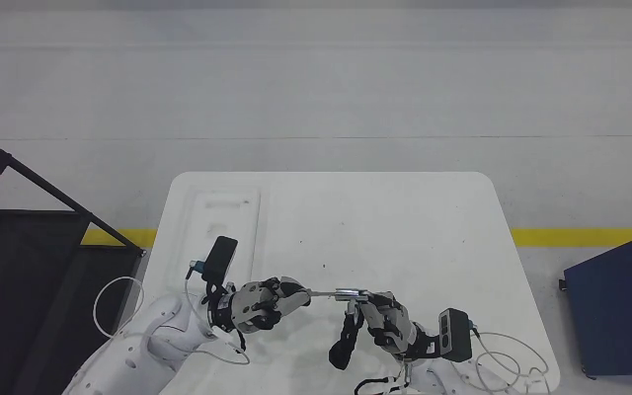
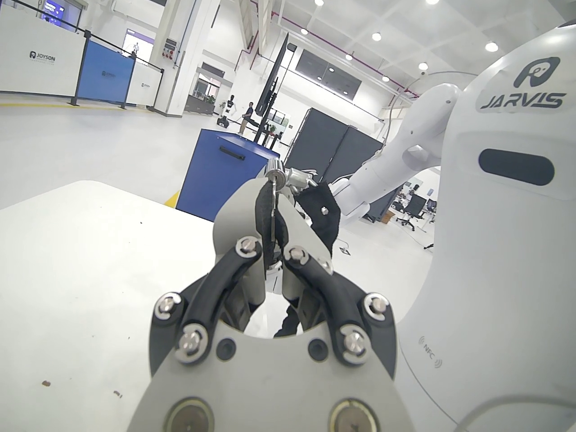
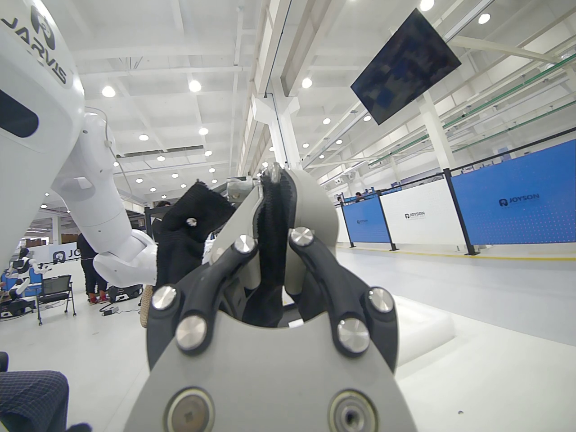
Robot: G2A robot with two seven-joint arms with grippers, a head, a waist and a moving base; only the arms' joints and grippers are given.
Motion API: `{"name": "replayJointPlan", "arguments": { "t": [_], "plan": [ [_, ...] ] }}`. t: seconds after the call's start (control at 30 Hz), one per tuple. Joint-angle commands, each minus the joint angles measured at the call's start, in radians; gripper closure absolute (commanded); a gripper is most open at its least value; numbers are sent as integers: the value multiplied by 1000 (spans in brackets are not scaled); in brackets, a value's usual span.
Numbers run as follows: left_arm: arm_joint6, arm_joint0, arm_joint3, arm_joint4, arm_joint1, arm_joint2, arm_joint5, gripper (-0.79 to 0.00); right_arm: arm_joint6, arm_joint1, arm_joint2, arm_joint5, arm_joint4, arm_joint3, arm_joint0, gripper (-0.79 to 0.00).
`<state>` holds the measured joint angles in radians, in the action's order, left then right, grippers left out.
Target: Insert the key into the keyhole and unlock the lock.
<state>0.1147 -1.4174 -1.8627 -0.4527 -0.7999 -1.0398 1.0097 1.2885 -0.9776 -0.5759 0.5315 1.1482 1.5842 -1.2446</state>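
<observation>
You have the thin silver metal key (image 1: 321, 292) pinched in the left gripper (image 1: 292, 293). Its black-padded fingers (image 2: 263, 209) are pressed flat against the two sides of the blade. The small silver metal lock (image 1: 348, 294) lies straight ahead of the key's tip, and the right gripper (image 1: 361, 302) is closed tight on it. Both grippers sit over the white worktop (image 1: 395, 227), close to its near edge and roughly midway along it. They face each other tip to tip and appear to be held off the surface.

What matters for your next move is the line between key and lock. The key's long axis runs parallel to the near edge, pointing from the left gripper toward the right edge. The lock's round keyhole face (image 2: 274, 176) looks back along that same line. From the left wrist, the blade meets that face squarely. The tip is at or just inside the keyhole, but you cannot tell how deep.

The left arm comes in from the near left corner, with its gripper lying roughly level along the key's axis. The right arm mirrors it from the near right corner. As I judge it, the left arm should push straight along the axis and then twist, while the right arm braces the lock.
</observation>
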Motion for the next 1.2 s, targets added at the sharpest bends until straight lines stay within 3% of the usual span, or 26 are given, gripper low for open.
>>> {"name": "replayJointPlan", "arguments": {
  "t": [0.0,0.57,0.9,1.17],
  "plan": [
    [-12,0,-1,5,-2,-2,2,0,0,0,0,0,0,0,0,0],
    [-160,51,-20,81,-15,-18,1,0,0,0,0,0,0,0,0,0],
    [-268,82,-59,146,-18,-27,-56,0,0,0,0,0,0,0,0,0],
    [-260,69,-98,-15,-31,-41,-76,0,0,0,0,0,0,0,0,0]
  ]
}}
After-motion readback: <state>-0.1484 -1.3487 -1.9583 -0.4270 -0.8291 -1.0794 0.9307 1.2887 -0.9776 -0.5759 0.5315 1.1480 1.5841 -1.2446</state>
